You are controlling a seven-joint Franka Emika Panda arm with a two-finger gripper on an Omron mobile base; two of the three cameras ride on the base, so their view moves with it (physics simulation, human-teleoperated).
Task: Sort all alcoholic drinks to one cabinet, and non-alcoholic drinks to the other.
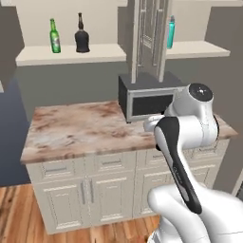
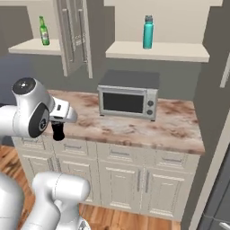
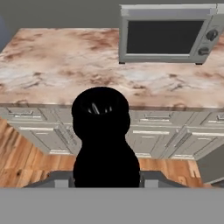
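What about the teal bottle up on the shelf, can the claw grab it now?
Probably not. The claw is shut on a black bottle, low by the counter, and the teal bottle stands high above.

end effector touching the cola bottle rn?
Touching. In the hand view the black cola bottle sits between the finger tips of the end effector, held off the counter. The right base view shows it hanging under the hand.

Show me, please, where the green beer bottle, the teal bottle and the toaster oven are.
Green beer bottle [image 1: 55, 39]: left base view, on its label.
Teal bottle [image 2: 148, 34]: right base view, mid-body.
Toaster oven [image 2: 122, 103]: right base view, on its dark door glass.
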